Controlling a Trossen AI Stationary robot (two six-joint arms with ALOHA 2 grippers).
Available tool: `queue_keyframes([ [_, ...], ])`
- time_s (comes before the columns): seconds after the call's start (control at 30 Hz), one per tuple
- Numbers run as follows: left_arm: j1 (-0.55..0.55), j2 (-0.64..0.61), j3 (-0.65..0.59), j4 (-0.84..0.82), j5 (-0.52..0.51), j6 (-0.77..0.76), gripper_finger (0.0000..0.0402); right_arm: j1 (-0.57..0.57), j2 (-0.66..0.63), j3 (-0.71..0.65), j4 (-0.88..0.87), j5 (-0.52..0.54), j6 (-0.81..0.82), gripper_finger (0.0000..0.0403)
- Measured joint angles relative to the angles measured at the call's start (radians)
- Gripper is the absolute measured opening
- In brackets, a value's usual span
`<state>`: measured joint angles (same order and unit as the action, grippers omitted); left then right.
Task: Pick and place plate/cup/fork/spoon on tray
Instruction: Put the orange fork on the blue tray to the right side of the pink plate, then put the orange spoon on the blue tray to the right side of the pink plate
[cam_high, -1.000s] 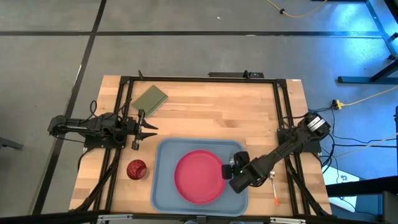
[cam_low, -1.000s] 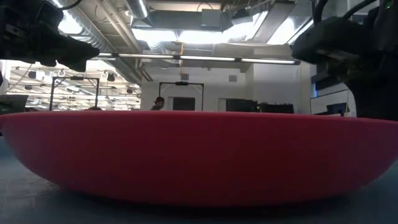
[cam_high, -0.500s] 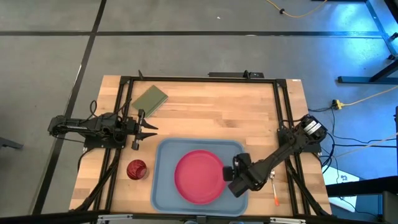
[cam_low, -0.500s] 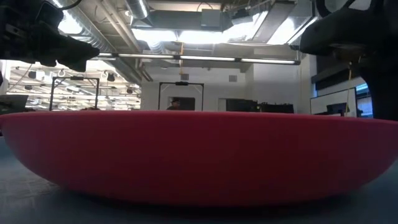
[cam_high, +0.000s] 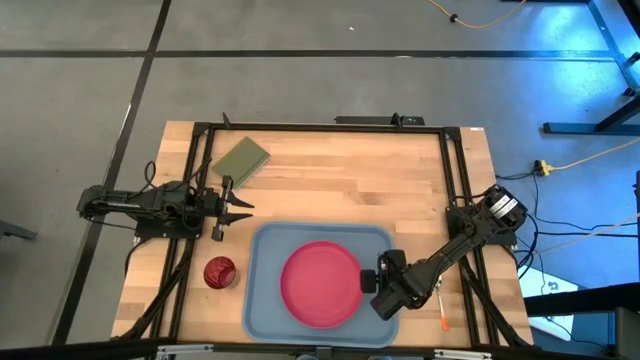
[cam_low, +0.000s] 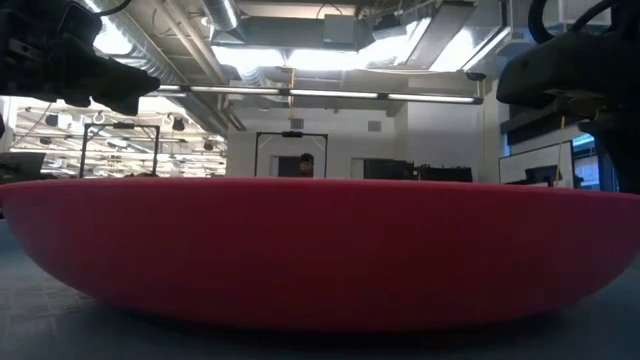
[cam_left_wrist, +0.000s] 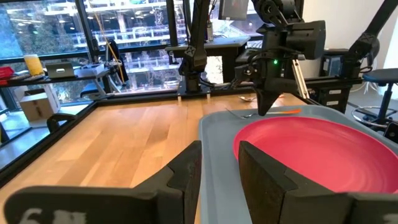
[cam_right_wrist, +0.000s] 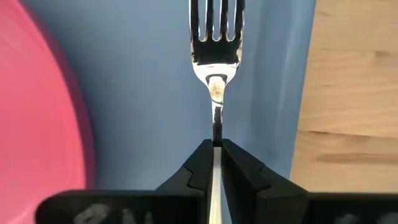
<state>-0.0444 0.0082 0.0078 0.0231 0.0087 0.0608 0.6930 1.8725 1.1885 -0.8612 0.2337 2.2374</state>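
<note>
- Now the right gripper (cam_right_wrist: 217, 163) is clenched on the fork (cam_right_wrist: 216, 37), over the tray (cam_high: 262, 300) near the table's (cam_high: 350, 180) front edge, right of centre.
- Left gripper (cam_high: 240, 207), fingers apart, waits by the left edge.
- Behind are windows (cam_left_wrist: 68, 37).

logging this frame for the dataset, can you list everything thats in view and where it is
large light blue rectangular plastic tray: 1, light blue, near edge of the table, centre
round flat pink-red plastic plate: 1, pink-red, lying in the tray
small dark red translucent cup: 1, dark red, on the table just left of the tray
silver-tined fork: 1, silver tines, held over the tray's right part beside the plate
orange-handled utensil: 1, on the table right of the tray; its head end is too small to tell
olive green rectangular pad: 1, olive, far left of the table
wooden table: 1, light wood
left gripper: open, waiting above the cup's side of the table
right gripper: shut on the fork, over the tray's right edge
</note>
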Motion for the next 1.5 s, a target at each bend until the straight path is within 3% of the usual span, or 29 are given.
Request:
queue_keyframes([
  [0.5, 0.000, 0.000, 0.000, 0.000, 0.000, 0.000, 0.0100, 0.000, 0.000, 0.000, -0.012, -0.025, -0.016, 0.0037],
  [0.87, 0.000, 0.000, 0.000, 0.000, 0.000, 0.000, 0.0100, 0.000, 0.000, 0.000, -0.016, 0.010, -0.047, 0.0084],
  [1.27, 0.000, 0.000, 0.000, 0.000, 0.000, 0.000, 0.0100, 0.028, -0.053, 0.114, -0.412, -0.133, -0.086, 0.0085],
  [1.5, 0.000, 0.000, 0.000, 0.000, 0.000, 0.000, 0.0100, 0.169, -0.051, 0.115, -0.440, -0.201, 0.132, 0.0084],
])
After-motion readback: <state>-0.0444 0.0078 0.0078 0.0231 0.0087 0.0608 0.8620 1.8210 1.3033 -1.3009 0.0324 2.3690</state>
